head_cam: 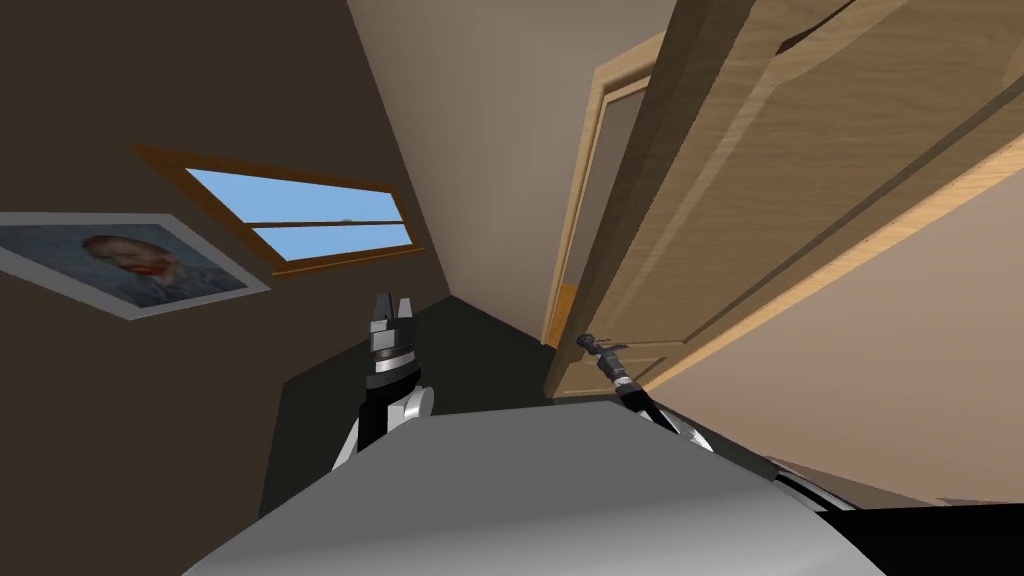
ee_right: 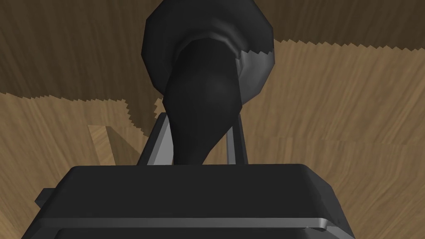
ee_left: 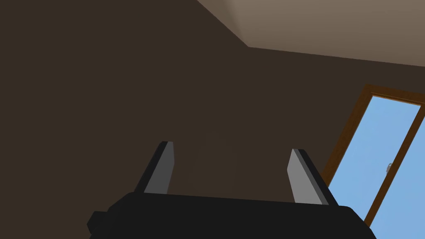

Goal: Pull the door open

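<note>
The right gripper (head_cam: 597,350) is clamped on the dark door handle (ee_right: 199,83): in the right wrist view its two light grey fingers (ee_right: 159,139) press the handle's sides, closed to a narrow gap with the handle's tapered end running down between them to the gripper's body. The handle sits on the wooden door (head_cam: 800,180), close to its free edge, with wood grain just behind it. In the head view the door stands partly open, its free edge swung clear of the paler wooden door frame (head_cam: 585,200). The left gripper (head_cam: 393,305) is raised well to the left of the door, its fingers (ee_left: 164,168) spread wide apart and holding nothing
</note>
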Available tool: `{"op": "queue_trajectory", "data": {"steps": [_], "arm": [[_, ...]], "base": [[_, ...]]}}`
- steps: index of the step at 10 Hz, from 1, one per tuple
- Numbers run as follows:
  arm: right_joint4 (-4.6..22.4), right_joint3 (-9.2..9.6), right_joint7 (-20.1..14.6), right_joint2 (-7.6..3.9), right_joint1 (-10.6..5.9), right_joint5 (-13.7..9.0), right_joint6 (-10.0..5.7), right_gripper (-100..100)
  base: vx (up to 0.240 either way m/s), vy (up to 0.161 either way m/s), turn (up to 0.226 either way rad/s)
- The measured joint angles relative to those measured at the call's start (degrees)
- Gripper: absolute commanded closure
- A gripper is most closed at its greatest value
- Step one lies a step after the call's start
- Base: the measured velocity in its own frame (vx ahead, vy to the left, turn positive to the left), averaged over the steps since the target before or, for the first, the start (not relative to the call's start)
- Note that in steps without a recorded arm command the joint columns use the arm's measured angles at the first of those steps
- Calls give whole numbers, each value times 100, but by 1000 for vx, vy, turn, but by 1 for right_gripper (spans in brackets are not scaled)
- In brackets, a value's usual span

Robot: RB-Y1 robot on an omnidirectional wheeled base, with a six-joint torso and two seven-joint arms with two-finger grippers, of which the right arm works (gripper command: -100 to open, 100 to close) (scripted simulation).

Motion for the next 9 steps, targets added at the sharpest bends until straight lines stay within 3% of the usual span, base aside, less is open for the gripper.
{"op": "queue_trajectory", "data": {"steps": [2, 5, 8, 9], "arm": [[18, 77, -43, -71, 34, -43, -133, 100], [-75, 218, -80, -231, 231, -133, -332, 100], [120, 383, -178, -316, 263, -180, -631, 100], [122, 399, -186, -310, 275, -178, -639, 100]], "base": [[-193, -62, 162], [-200, -78, 146], [-164, -48, 103], [-144, -49, 182]]}}
